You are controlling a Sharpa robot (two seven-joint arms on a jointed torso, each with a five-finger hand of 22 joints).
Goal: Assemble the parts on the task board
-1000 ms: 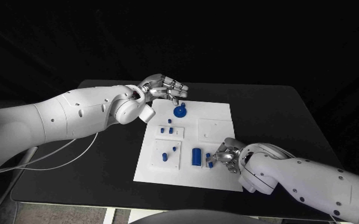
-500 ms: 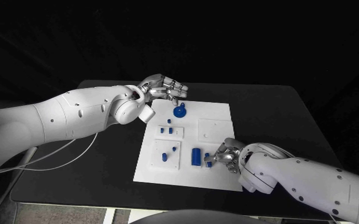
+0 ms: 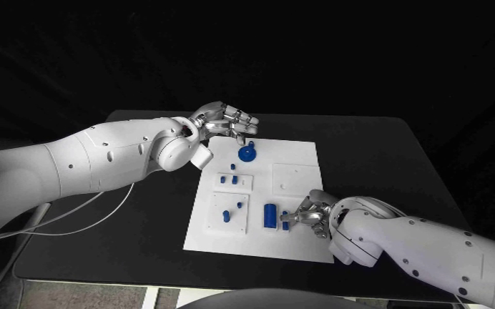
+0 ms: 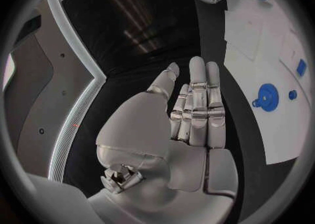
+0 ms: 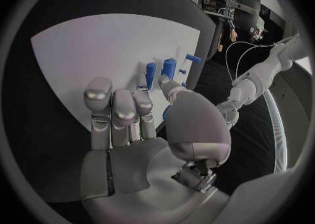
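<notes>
Blocking part of the task board [image 3: 294, 241], right hand [image 3: 312, 216] hides its grasp; a hold on the small blue piece [image 3: 286, 224] is unclear. Left hand [image 3: 227, 121] hovers empty, fingers straight, beside one blue disc [image 3: 247, 153].

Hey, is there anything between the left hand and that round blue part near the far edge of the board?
Nothing visible. The left hand hovers open by the task board's far left corner, and only bare white board lies between its fingertips and the round blue part.

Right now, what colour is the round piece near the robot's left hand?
Blue. The round part on the white task board shows best in the left wrist view.
</notes>
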